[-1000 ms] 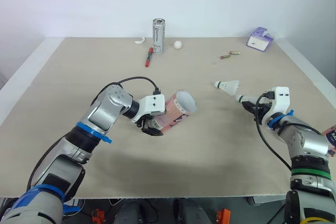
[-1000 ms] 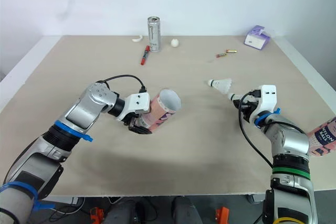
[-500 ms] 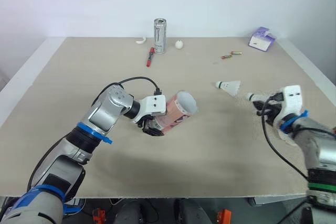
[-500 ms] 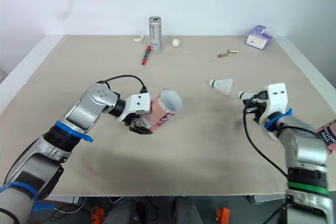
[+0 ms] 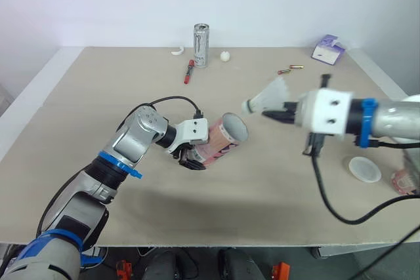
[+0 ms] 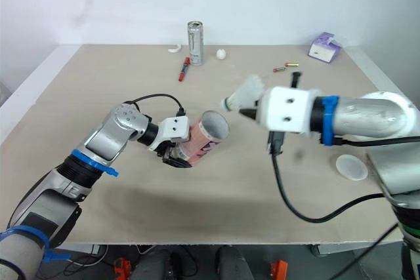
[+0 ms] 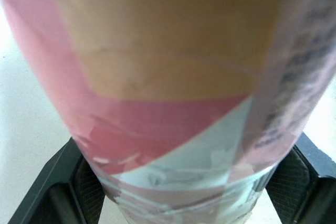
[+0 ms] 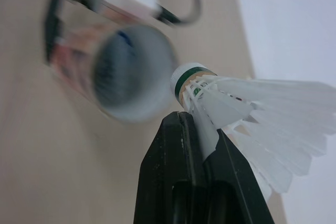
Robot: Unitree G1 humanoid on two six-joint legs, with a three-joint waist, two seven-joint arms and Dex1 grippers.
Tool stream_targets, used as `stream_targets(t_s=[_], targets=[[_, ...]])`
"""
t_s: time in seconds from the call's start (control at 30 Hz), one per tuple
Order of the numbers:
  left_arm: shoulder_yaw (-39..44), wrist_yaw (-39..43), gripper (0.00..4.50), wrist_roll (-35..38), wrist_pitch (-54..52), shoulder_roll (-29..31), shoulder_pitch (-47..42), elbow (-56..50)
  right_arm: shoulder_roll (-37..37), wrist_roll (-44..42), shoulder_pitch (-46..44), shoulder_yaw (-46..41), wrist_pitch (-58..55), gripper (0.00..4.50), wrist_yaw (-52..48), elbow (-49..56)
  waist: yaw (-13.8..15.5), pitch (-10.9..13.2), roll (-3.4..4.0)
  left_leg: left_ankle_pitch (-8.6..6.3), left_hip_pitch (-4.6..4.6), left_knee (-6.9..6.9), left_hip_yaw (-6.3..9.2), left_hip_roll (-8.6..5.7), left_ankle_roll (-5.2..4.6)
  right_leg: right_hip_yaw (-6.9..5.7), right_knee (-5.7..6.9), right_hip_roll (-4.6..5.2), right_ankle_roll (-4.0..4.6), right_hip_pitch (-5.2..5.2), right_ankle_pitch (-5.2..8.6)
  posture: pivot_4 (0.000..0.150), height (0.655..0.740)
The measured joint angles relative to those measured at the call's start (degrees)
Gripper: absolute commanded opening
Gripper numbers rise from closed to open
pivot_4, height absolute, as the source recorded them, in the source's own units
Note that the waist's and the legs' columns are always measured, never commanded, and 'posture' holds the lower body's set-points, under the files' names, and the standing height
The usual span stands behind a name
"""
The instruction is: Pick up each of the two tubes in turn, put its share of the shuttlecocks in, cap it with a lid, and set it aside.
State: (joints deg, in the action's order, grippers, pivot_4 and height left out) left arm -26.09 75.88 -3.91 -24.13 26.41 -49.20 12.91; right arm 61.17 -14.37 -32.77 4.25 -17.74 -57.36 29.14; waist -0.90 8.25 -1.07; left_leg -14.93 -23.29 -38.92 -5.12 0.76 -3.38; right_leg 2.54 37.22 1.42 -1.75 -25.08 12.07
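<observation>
- Tube (image 5: 222,140) is clamped in the left gripper (image 5: 192,157), resting on the table (image 5: 98,96) and tilted so its open mouth faces right, toward the other arm.
- Right gripper (image 8: 185,124) is closed on a shuttlecock (image 8: 247,114), pinching the feathers just behind the cork so the cork leads. The cork hangs near the tube's rim, not yet inside.
- Judged step: feeding this shuttlecock in cork first — lining it up with the mouth matters most.
- White lid (image 5: 364,169) lies flat near the right edge, handy for capping later.
- Can (image 5: 200,45) and marker (image 5: 188,71) sit along the far edge — well apart from the work.
</observation>
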Motion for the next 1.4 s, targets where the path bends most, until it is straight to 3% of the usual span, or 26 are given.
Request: stream_targets(t_s=[0.3,0.37,0.43,0.47,0.5,0.53,0.57,0.67,0.8,0.97,1.17,1.4], targets=[[0.10,-0.36,3.71,0.28,-0.93,0.08,0.49,-0.91,-2.36,5.73,-3.64,4.80,7.03,0.03,-4.31,-4.92,-0.07,0.00,0.00,-0.33,-0.12,-0.47,-0.04,-0.02,-0.44,0.04,0.01,0.03,-0.07,0.02,0.06,0.150,0.7400],[0.14,-0.38,3.71,0.34,-1.12,0.38,0.68,-1.22,-3.66,5.57,-4.37,4.94,6.49,0.94,-5.26,-5.30,-0.08,0.00,0.01,-0.34,-0.11,-0.47,-0.04,-0.01,-0.44,0.05,0.02,0.02,-0.06,0.02,0.06,0.150,0.7400],[0.15,-0.37,3.71,0.39,-1.22,0.63,0.75,-1.37,-4.85,4.96,-5.74,5.04,5.46,1.38,-5.56,-5.29,-0.08,0.00,0.01,-0.33,-0.10,-0.47,-0.04,0.00,-0.44,0.05,0.04,0.01,-0.05,0.01,0.05,0.150,0.7400],[0.13,-0.46,3.71,0.38,-1.25,0.66,0.83,-1.62,-5.17,3.92,-6.64,4.96,4.27,1.97,-5.79,-5.01,-0.08,0.00,0.00,-0.33,-0.10,-0.47,-0.02,0.02,-0.44,0.02,0.04,0.01,-0.03,0.02,0.06,0.150,0.7400],[0.14,-0.47,3.71,0.39,-1.24,0.70,0.94,-1.69,-5.87,2.32,-6.80,4.32,2.00,2.10,-5.70,-4.68,-0.09,0.00,0.00,-0.33,-0.10,-0.48,-0.02,0.04,-0.44,0.01,0.04,-0.01,-0.01,0.03,0.06,0.150,0.7400],[0.13,-0.50,3.71,0.41,-1.22,0.70,0.97,-1.77,-7.10,-1.77,-6.97,2.72,-3.65,2.58,-4.82,-3.73,-0.08,0.00,0.00,-0.33,-0.10,-0.47,-0.02,0.04,-0.44,0.02,0.05,0.00,-0.01,0.02,0.06,0.150,0.7400],[0.13,-0.50,3.71,0.45,-1.21,0.69,0.97,-1.79,-7.32,-3.06,-6.96,1.80,-5.31,2.77,-4.51,-3.46,-0.08,0.00,0.00,-0.34,-0.13,-0.47,-0.01,0.04,-0.44,0.01,0.05,0.01,0.00,0.01,0.05,0.150,0.7400],[0.08,-0.53,3.71,0.49,-1.16,0.65,0.97,-1.84,-7.52,-10.41,-6.17,-5.61,-14.84,4.11,-1.64,-2.05,-0.06,0.00,-0.01,-0.38,-0.12,-0.47,-0.01,0.04,-0.43,0.00,0.04,0.05,0.01,0.04,0.07,0.150,0.7400],[0.01,-0.60,3.71,0.42,-0.80,0.41,0.91,-1.40,-10.44,-15.24,-2.07,-15.57,-23.87,4.11,5.41,-8.43,-0.06,-0.02,-0.05,-0.39,-0.08,-0.53,-0.03,0.03,-0.43,0.02,0.04,0.07,-0.01,0.12,0.04,0.150,0.7400],[0.02,-0.53,3.71,0.39,-0.67,0.38,0.86,-0.81,-13.50,-10.75,1.33,-16.36,-22.02,4.11,11.48,-25.24,-0.12,-0.03,-0.05,-0.39,-0.02,-0.54,-0.13,0.02,-0.44,0.14,0.04,0.01,-0.07,0.12,-0.03,0.150,0.7400],[0.04,-0.26,3.71,0.41,-0.81,1.01,0.92,-1.10,-21.68,-7.79,-5.51,-16.22,-19.71,4.11,18.40,-48.11,-0.47,-0.02,0.09,-0.38,0.01,-0.52,-0.21,0.04,-0.44,0.28,0.06,-0.09,-0.08,0.07,-0.10,0.150,0.7400],[-0.10,-0.40,3.71,0.48,-0.98,0.99,1.02,-2.19,-24.66,-5.01,-13.44,-14.80,-14.83,4.11,18.67,-63.77,-0.42,-0.02,0.11,-0.42,-0.04,-0.50,-0.20,0.04,-0.48,0.27,0.03,-0.07,-0.12,0.07,-0.04,0.150,0.7400]])
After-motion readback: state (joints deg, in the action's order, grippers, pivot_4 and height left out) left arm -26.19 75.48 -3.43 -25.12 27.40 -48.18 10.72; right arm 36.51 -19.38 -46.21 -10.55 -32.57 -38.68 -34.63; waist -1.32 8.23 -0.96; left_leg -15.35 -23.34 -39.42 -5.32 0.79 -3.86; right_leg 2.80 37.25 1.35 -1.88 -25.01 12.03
